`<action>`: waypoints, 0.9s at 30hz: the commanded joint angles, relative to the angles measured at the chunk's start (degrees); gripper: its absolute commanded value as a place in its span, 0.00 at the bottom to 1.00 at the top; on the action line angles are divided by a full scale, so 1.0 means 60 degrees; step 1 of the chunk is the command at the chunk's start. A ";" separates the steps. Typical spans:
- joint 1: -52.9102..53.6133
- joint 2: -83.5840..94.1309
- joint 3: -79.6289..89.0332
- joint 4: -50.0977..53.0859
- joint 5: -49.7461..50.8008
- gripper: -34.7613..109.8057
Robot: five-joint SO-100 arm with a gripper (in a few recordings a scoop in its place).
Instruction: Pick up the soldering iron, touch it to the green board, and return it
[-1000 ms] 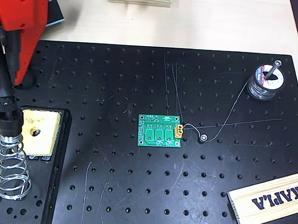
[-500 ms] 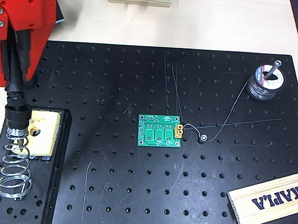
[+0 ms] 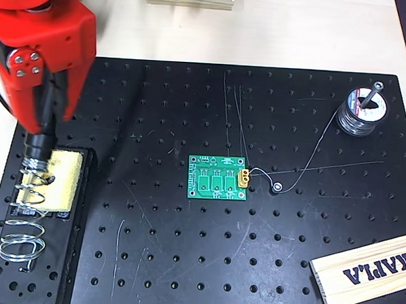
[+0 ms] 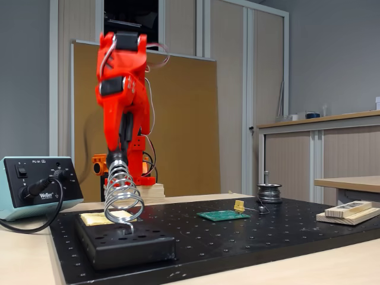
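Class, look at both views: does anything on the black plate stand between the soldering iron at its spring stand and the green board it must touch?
Nothing visible does. The soldering iron sits at the spring stand, and the black plate lies bare across to the green board.

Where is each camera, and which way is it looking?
Overhead view: sits above, looking straight down on the black perforated plate; the red arm's tool shows at top left.
Fixed view: sits low beside the table, looking level across it; the whole red arm stands upright.
Both show the green board and coiled spring stand.
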 commanded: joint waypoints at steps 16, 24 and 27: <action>-0.0542 0.0645 0.0337 -0.0337 -0.0732 0.28; -0.0967 0.3823 0.3604 -0.1143 -0.0586 0.24; -0.1099 0.4995 0.4805 -0.1362 -0.0483 0.24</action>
